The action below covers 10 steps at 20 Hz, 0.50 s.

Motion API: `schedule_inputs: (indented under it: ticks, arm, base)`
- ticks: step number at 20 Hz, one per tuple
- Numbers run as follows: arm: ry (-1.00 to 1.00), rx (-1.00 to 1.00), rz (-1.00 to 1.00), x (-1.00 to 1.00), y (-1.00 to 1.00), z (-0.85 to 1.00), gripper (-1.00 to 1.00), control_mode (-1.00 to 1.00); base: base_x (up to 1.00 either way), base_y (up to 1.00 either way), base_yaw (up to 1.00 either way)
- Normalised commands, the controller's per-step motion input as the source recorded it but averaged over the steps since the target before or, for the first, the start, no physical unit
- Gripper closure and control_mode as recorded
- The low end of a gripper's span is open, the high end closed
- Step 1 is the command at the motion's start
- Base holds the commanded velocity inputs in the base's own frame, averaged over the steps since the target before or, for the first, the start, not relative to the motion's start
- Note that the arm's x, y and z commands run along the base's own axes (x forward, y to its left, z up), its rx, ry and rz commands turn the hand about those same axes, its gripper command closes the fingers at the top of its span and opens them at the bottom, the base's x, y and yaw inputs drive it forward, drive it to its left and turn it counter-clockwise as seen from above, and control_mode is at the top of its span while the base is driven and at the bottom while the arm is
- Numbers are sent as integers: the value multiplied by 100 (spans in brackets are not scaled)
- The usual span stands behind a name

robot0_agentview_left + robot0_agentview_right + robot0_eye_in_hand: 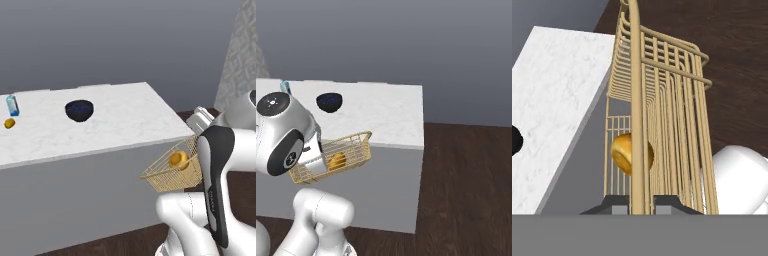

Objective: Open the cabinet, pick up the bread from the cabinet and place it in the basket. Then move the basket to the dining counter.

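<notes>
My gripper [641, 204] is shut on the rim wire of the gold wire basket [662, 100], which runs up between the two fingertips. The basket [167, 177] hangs in the air, tilted, just off the near right corner of the dining counter [120, 122] and slightly below its top. The bread [178, 159], a small golden bun, lies inside the basket [348, 150] against its lower side, and the bread [630, 152] also shows through the wires in the hand view. The cabinet is out of view.
On the marble slab stand a dark round bowl [79, 110], a blue bottle [12, 105] and a small orange item [9, 123] at the far left. The counter's grey side panel [381, 185] drops to a dark wooden floor [471, 190] on the right.
</notes>
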Motion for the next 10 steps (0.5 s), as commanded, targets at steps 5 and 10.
schedule_inputs:
  ticks: [5, 10]
  arm:
    - [0, 0, 0, 0, 0, 0, 100, 100]
    - [0, 0, 0, 0, 0, 0, 100, 100]
  base:
    - [25, -80, 20]
    - [29, -25, 8]
